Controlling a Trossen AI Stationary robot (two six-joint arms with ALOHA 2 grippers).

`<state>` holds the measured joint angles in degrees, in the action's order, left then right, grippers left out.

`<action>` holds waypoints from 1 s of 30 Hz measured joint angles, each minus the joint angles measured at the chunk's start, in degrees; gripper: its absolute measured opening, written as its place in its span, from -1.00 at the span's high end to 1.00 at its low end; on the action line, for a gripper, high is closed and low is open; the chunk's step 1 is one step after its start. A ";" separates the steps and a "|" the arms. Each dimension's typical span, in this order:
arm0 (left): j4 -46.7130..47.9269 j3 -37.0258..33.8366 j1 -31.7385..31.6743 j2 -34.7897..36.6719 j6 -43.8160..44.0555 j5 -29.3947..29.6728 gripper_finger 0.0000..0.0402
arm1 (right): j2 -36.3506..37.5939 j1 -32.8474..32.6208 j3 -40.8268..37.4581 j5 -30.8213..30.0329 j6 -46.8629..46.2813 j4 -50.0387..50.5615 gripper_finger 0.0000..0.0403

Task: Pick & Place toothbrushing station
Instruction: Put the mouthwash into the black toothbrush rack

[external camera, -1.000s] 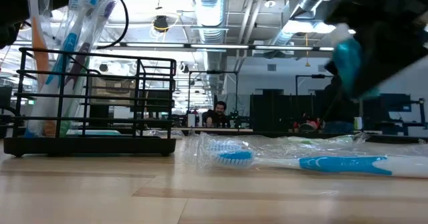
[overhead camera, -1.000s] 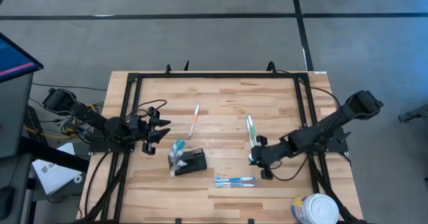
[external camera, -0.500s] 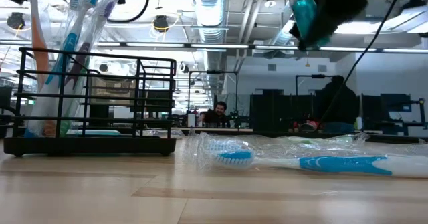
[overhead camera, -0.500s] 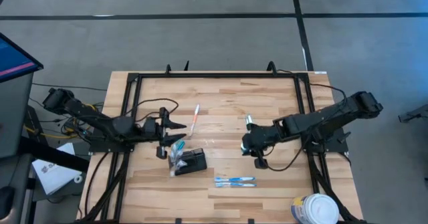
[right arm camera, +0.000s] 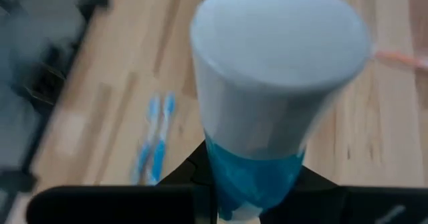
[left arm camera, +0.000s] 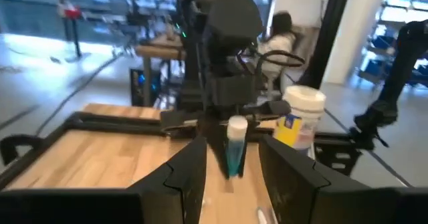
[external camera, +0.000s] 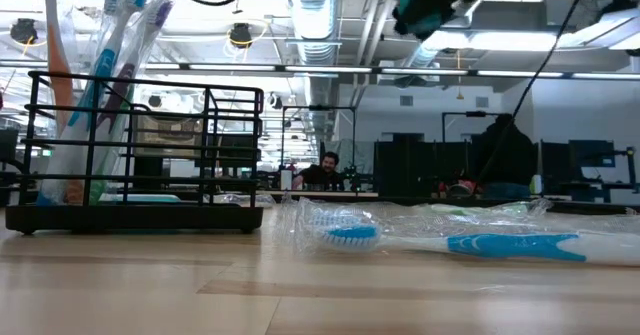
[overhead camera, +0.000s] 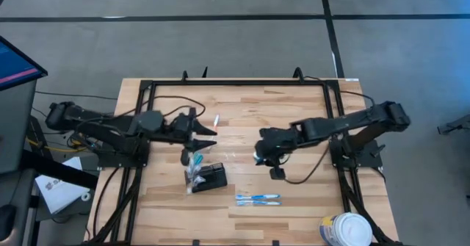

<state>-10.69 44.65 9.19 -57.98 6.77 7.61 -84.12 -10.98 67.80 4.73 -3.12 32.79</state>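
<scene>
Right hand (overhead camera: 261, 153) clamps a toothpaste tube (right arm camera: 267, 110) above the surface (overhead camera: 308, 202), not yet in the toothbrushing station (overhead camera: 208, 178); left hand (overhead camera: 208, 131) parted, empty.

Bare tabletop (overhead camera: 301, 194) lies right of the wrapped toothbrushes (overhead camera: 258, 199).
</scene>
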 joint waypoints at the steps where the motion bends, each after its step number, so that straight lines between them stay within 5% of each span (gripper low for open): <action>1: 1.89 1.61 -1.06 -1.16 0.37 -1.94 0.35 | -1.59 0.32 1.47 0.00 0.94 2.33 0.74; 8: 15.50 11.37 -5.25 -8.97 3.18 -9.52 0.35 | -11.94 1.54 13.07 -0.02 5.47 11.60 0.74; 15: 16.43 12.67 -4.55 -13.94 3.25 -12.62 0.35 | -17.17 2.80 21.47 0.00 6.75 16.57 0.74; 30: 14.54 12.62 -3.37 -16.91 3.71 -12.38 0.35 | -17.52 2.81 23.45 -0.11 6.66 14.29 0.74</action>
<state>3.84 57.28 5.82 -74.89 10.48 -4.78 -101.65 -8.17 91.24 4.62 3.55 47.08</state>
